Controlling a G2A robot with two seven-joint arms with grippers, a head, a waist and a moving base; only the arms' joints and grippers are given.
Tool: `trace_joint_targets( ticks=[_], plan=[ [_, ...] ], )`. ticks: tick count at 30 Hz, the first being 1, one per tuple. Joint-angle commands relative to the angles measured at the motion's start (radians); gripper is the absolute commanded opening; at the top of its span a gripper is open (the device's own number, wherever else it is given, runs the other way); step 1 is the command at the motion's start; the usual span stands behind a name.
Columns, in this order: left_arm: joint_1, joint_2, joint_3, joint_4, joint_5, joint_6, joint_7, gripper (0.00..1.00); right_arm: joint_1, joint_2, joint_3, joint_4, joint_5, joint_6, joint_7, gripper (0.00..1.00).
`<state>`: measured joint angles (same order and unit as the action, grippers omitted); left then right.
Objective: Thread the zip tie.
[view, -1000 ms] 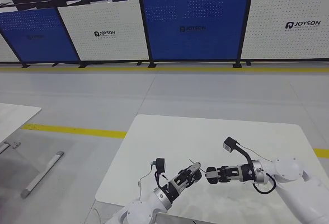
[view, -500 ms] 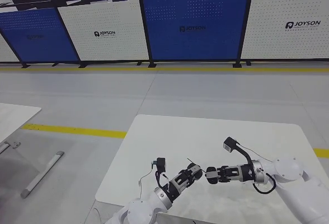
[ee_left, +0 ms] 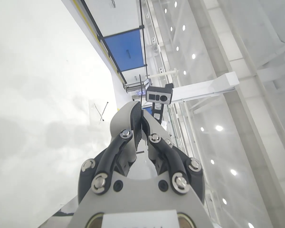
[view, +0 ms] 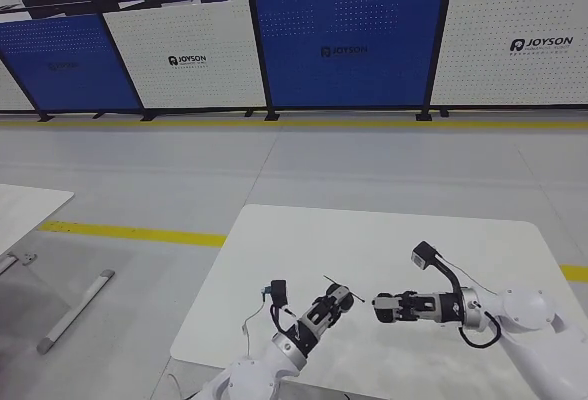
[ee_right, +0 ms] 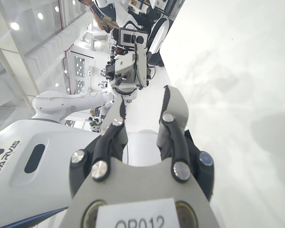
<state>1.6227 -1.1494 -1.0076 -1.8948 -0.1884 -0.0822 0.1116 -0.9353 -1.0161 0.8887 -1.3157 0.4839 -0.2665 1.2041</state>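
Above the table (view: 394, 235), the left gripper (ee_left: 140, 110) pinches the zip tie (ee_left: 141, 88); the right gripper (ee_right: 144, 94) gapes empty.

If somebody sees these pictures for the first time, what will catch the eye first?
First, the left gripper and the right gripper, facing each other, apart, above the near part of the white table. The left one is shut on a thin black zip tie that sticks out beyond it; the right one is open and holds nothing.

The zip tie (ee_left: 141, 88) is showing black, the surface (view: 394, 240) white, and the left gripper (ee_left: 140, 111) grey with black pads (ee_left: 135, 122).
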Motion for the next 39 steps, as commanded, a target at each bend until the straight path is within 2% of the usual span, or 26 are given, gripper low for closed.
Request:
trace_joint_targets(
  ticks=[1,5,7,17,19,22,23,26,30,31,33,39],
  plan=[
    [-0.007,-0.008,0.019,0.009,0.034,0.009,0.077,0.0,-0.029,0.016,0.054,-0.027,-0.011,0.0,-0.013,1.0],
    [-0.026,-0.027,0.062,0.039,0.065,0.049,0.209,0.0,-0.103,0.048,0.15,-0.113,-0.064,0.035,-0.057,1.0],
    [-0.041,-0.04,0.093,0.059,0.084,0.052,0.266,0.0,-0.137,0.059,0.185,-0.157,-0.096,0.065,-0.095,1.0],
    [-0.042,-0.04,0.092,0.061,0.083,0.054,0.264,0.0,-0.137,0.059,0.185,-0.157,-0.096,0.065,-0.095,1.0],
    [-0.048,-0.042,0.088,0.064,0.052,0.081,0.243,0.0,-0.137,0.059,0.185,-0.157,-0.096,0.065,-0.095,1.0],
    [-0.064,-0.044,0.065,0.026,0.01,0.121,0.211,0.0,-0.137,0.059,0.185,-0.157,-0.096,0.065,-0.095,1.0],
    [-0.064,-0.043,0.057,0.008,0.006,0.131,0.2,0.0,-0.137,0.059,0.185,-0.157,-0.096,0.065,-0.095,1.0],
    [-0.058,-0.032,0.021,-0.06,0.045,0.144,0.115,0.0,-0.137,0.059,0.185,-0.157,-0.096,0.065,-0.095,1.0],
    [-0.035,-0.015,-0.047,-0.163,0.051,0.206,-0.019,0.0,-0.137,0.059,0.185,-0.157,-0.096,0.065,-0.095,1.0],
    [-0.025,-0.009,-0.068,-0.189,0.058,0.215,-0.066,0.0,-0.137,0.059,0.185,-0.157,-0.096,0.065,-0.095,1.0],
    [-0.004,0.0,-0.098,-0.218,0.07,0.221,-0.119,0.0,-0.137,0.059,0.185,-0.157,-0.096,0.065,-0.095,1.0],
    [-0.004,0.0,-0.098,-0.218,0.07,0.221,-0.119,0.0,-0.137,0.059,0.185,-0.157,-0.096,0.065,-0.095,1.0]
  ],
)
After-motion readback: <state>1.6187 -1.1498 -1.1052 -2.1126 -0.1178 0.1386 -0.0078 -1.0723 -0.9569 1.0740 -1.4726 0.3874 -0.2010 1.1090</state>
